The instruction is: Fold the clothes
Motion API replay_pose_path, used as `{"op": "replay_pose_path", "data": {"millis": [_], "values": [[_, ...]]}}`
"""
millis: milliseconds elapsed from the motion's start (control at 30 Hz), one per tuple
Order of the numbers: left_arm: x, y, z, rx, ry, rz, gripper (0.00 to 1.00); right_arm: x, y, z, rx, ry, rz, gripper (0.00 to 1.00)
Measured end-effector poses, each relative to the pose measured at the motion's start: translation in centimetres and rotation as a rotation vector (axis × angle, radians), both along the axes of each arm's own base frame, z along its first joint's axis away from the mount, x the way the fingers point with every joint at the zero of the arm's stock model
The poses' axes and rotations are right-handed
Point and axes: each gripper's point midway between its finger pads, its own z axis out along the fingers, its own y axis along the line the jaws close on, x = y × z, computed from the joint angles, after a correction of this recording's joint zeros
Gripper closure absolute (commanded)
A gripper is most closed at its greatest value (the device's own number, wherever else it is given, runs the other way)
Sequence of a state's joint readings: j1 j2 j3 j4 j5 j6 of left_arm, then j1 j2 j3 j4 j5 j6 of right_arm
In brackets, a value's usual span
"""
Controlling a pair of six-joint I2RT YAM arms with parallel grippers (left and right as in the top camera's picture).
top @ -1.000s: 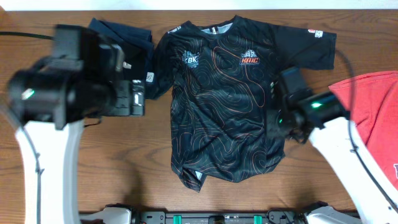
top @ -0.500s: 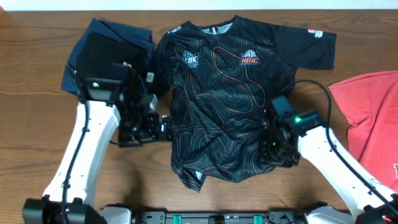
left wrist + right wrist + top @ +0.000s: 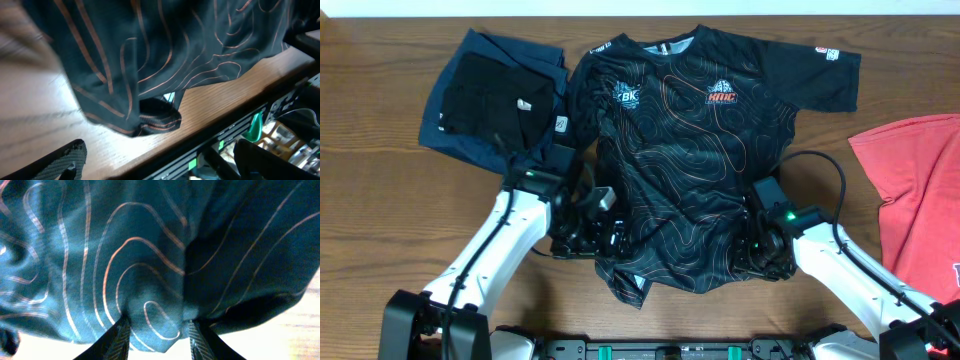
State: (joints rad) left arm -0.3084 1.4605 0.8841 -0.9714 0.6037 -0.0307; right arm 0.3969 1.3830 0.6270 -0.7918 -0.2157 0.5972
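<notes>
1. Down at the bottom-left hem of the jersey [image 3: 690, 150], my left gripper [image 3: 603, 232] stood wide, holding nothing.
2. Spread front-up on the table [image 3: 380, 200], the cloth looked light, limp and slippery; the hem corners seemed the best holds.
3. My right gripper [image 3: 159, 330] stood narrow, hem cloth between its jaws; grip unconfirmed.

Black contour-line jersey on brown wood

The jersey [image 3: 690, 150] is black with thin orange-and-white contour lines, white and orange chest logos and a white sleeve patch. The folded garments [image 3: 485, 95] are navy and black, the T-shirt [image 3: 920, 190] red, the tabletop [image 3: 380, 220] brown woodgrain, and the arms [image 3: 485, 265] white.
</notes>
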Motion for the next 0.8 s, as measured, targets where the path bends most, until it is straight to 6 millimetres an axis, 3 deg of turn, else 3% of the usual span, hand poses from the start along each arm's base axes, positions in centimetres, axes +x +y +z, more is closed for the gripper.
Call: {"op": "replay_pose_path", "data": {"millis": [67,133,167,200,400,500,667,800], "values": [[0.0,-0.5,-0.1,-0.006,-0.019,-0.022,0.09,0.0,-0.3,-0.4,-0.013,-0.006,-0.012,0.71],[0.2,-1.0,-0.2,-0.013,-0.04,-0.043,0.09,-0.1,-0.7,-0.6,-0.034,-0.009,-0.023,0.83],[0.2,-1.3,-0.2,-0.017,-0.05,-0.054,0.1,0.0,-1.0,-0.7,-0.047,-0.011,-0.034,0.95],[0.1,-1.5,-0.2,-0.017,-0.052,-0.063,0.11,0.0,-1.2,-0.8,-0.059,-0.014,-0.039,0.99],[-0.6,-1.8,-0.7,0.003,-0.016,-0.076,0.11,-0.4,-2.9,0.1,-0.103,0.032,-0.095,0.99],[-0.6,-1.8,-0.8,0.008,-0.01,-0.074,0.11,0.7,-3.8,2.8,-0.117,0.012,-0.11,0.99],[-0.6,-1.4,-1.2,0.04,-0.021,-0.08,0.11,6.4,-5.4,10.9,-0.113,-0.252,-0.146,0.99],[-0.7,-1.6,-1.3,0.055,-0.03,-0.1,0.1,8.1,-8.5,14.9,-0.2,-0.387,-0.214,0.99]]}}
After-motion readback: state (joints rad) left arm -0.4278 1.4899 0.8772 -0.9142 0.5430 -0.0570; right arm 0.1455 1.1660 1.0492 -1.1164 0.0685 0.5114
